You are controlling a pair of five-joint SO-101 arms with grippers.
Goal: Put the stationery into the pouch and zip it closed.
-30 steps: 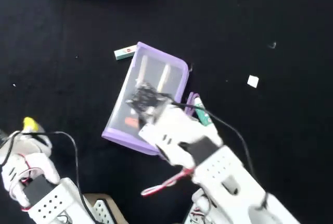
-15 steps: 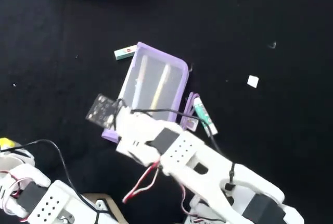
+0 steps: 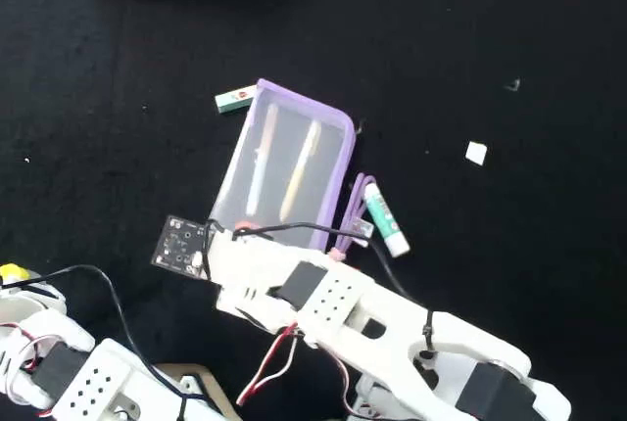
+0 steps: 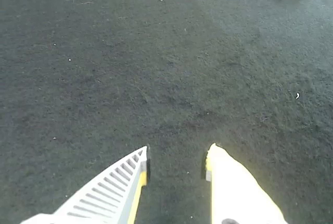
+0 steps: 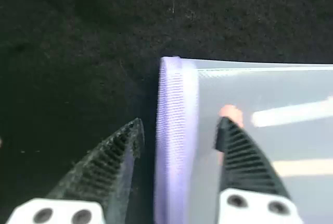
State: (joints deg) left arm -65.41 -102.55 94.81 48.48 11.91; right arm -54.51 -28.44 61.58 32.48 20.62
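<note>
The purple-edged clear pouch [image 3: 289,157] lies mid-table with a white pen and a yellow pen inside. A green-and-white glue stick [image 3: 388,221] rests on the cloth beside its right edge. A small green-and-white eraser [image 3: 233,99] touches its far-left corner. My right arm [image 3: 323,294] covers the pouch's near-left corner. There my right gripper [image 5: 180,125] is open, its black fingers [image 5: 112,156] straddling the pouch's purple edge [image 5: 174,130]: one over the cloth, one over the pouch. My left gripper [image 4: 178,153] is open over bare black cloth at the near-left edge [image 3: 12,271].
A small white scrap [image 3: 476,153] lies on the black cloth at the right. A purple zipper loop [image 3: 358,196] sticks out between the pouch and the glue stick. A cable [image 3: 294,228] from the right arm crosses the pouch's near end.
My right arm swung left and nearer, from over the pouch's middle to its near-left corner, uncovering the pens. My left gripper drew back toward the near-left edge.
</note>
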